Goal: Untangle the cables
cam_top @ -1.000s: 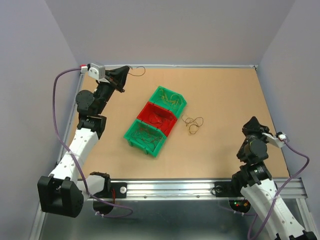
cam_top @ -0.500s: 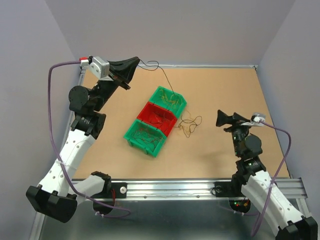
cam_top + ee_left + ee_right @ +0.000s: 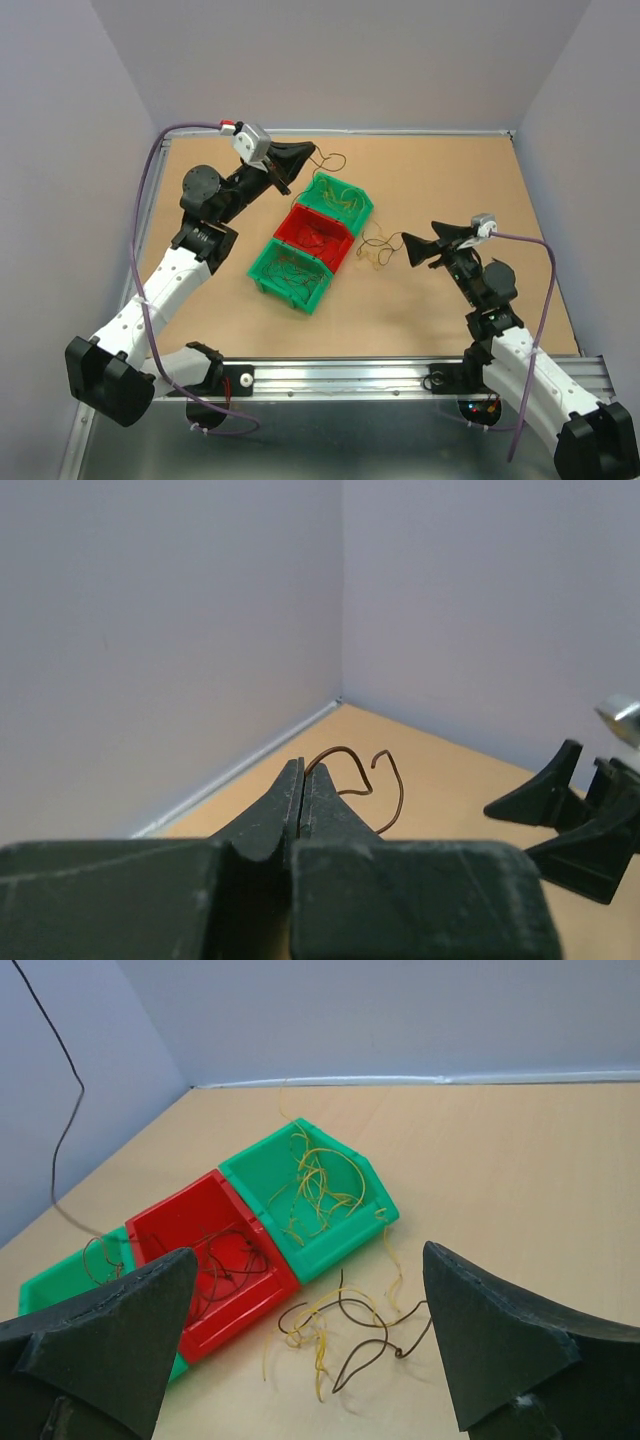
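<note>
The left arm has swung in from the far-left corner. Its left gripper (image 3: 300,157) is pinched shut on a single brown wire (image 3: 352,778), carried toward the far green bin (image 3: 345,1238). The right gripper (image 3: 310,1260) has reached in from the right edge, its jaws spread wide high over the table, to the right of the tangled cables (image 3: 335,1335) at mid-table. One strand looks freed, and the clump remains. Pale lilac walls (image 3: 350,60) enclose the tan table (image 3: 450,180).
</note>
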Motion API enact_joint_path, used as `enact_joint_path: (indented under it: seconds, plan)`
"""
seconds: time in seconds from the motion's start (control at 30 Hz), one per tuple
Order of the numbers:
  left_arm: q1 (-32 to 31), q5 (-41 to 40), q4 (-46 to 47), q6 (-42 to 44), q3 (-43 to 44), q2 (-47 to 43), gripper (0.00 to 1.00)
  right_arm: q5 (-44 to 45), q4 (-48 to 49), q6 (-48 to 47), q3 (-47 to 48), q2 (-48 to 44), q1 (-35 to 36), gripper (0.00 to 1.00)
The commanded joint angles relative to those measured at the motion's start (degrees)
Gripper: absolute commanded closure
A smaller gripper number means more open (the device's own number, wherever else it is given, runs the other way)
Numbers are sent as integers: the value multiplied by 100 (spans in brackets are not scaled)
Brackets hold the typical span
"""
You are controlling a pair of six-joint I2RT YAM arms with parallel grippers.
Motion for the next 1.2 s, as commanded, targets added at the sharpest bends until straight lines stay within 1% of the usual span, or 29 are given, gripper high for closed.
enact_joint_path:
  seconds: [0.0,0.03,0.17,0.37,0.4,0.43,0.5,0.6,0.67,0.73,0.77,0.87,0.9,1.0,1.03,1.13,1.17]
  plan:
    - [-13,-366,333,273,-418,-208,100,-175,495,-161,157,-167,-12,1]
    - [-22,-584,403,352,-602,-217,100,-184,495,-153,139,-202,-12,1]
    - [-13,-946,552,589,-893,-200,100,-210,495,-161,122,-273,-12,1]
    - [-13,-929,579,704,-1008,-51,100,-272,495,-188,157,-168,-12,0]
    - [-13,-999,553,739,-1008,11,100,-263,486,-188,148,-159,-12,0]
    - [-22,-1260,448,783,-991,55,100,-228,486,-196,148,-176,-12,0]
    - [-22,-1368,194,1001,-912,212,100,-201,486,-196,130,-194,-12,0]
    - [-22,-1141,-193,1450,-736,319,100,-193,486,-205,122,-203,-12,0]
    - [-31,-931,-230,1793,-797,328,100,-227,486,-188,130,-177,-12,0]
    - [-66,-920,-221,2013,-876,406,100,-324,486,-205,157,-107,-12,0]
    - [-109,-1016,-230,2153,-876,537,100,-559,495,-214,209,16,-12,0]
    - [-110,-1305,-203,2163,-780,758,100,-1245,495,-258,480,385,-12,1]
    - [-119,-1403,-203,2041,-736,889,100,-1882,521,-249,578,795,-3,1]
    - [-119,-1676,-212,1839,-639,1004,100,-2739,714,-109,1033,1526,32,3]
    - [-119,-1720,-203,1812,-639,1013,100,-2776,810,-39,1140,2025,128,4]
    - [-119,-1720,-195,1741,-630,978,100,-2768,1170,-3,1543,2765,383,5]
    - [-127,-1677,-186,1724,-665,952,100,-2750,1407,93,1676,3220,567,8]
